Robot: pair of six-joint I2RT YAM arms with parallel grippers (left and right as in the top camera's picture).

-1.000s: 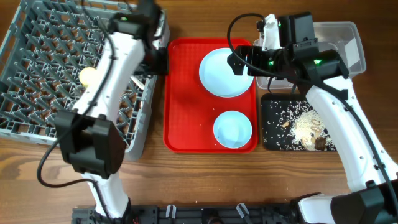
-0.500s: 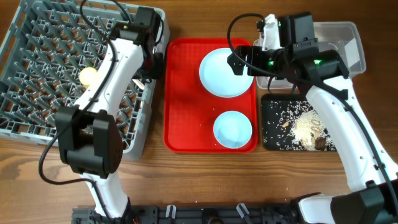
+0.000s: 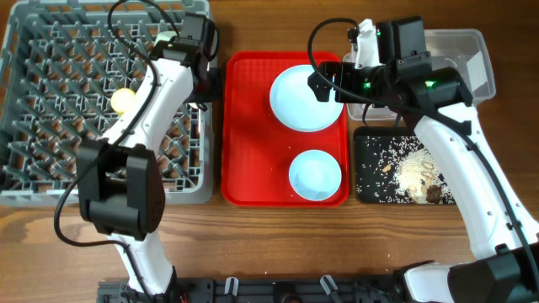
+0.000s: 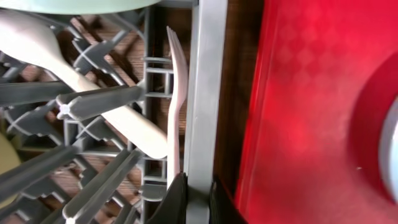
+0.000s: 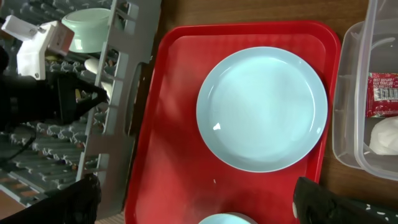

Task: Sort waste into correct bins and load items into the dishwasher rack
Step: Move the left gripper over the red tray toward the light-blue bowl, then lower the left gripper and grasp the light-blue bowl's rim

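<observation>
Showing both arms at the stage where plate and bowl are not yet loaded. The left fingers (image 4: 180, 202) are closed tight on the right-hand wall of the dishwasher rack (image 3: 50, 84), one finger inside the wall and one outside. The cream fork (image 4: 176, 93) stands against that wall just above the grip, and the cream spoon (image 4: 74, 81) lies across the pegs beside it. The yellow cup (image 3: 122, 101) and the pale-green bowl (image 5: 87, 28) also sit in the rack.

The right fingers (image 5: 320, 202) are spread to their widest and hold nothing. They hang over the red serving tray (image 3: 253, 151), where the light-blue plate (image 5: 262, 107) and the light-blue bowl (image 3: 315, 175) lie. The red sachet (image 5: 382, 93) and the white tissue (image 5: 385, 135) are in the clear tub (image 3: 472, 63); the rice grains (image 3: 413, 172) are in the black tray (image 3: 366, 189).

Likely hazards:

- **Rack dragged.** While the wall is pinched, any sideways move of the left arm would pull the whole rack along the surface. That could jolt the fork off the wall or push the rack against the serving tray close beside it.
- **Fork snagged.** On release, the inner finger could catch the fork handle, which is very near it.
- **Plate slip.** The plate is flat with a low rim, so a shallow bite may make it skate across the tray or drop in transit.
- **Arms meeting.** The plate's path to the rack probably crosses the wall where the left arm now stands.
</observation>
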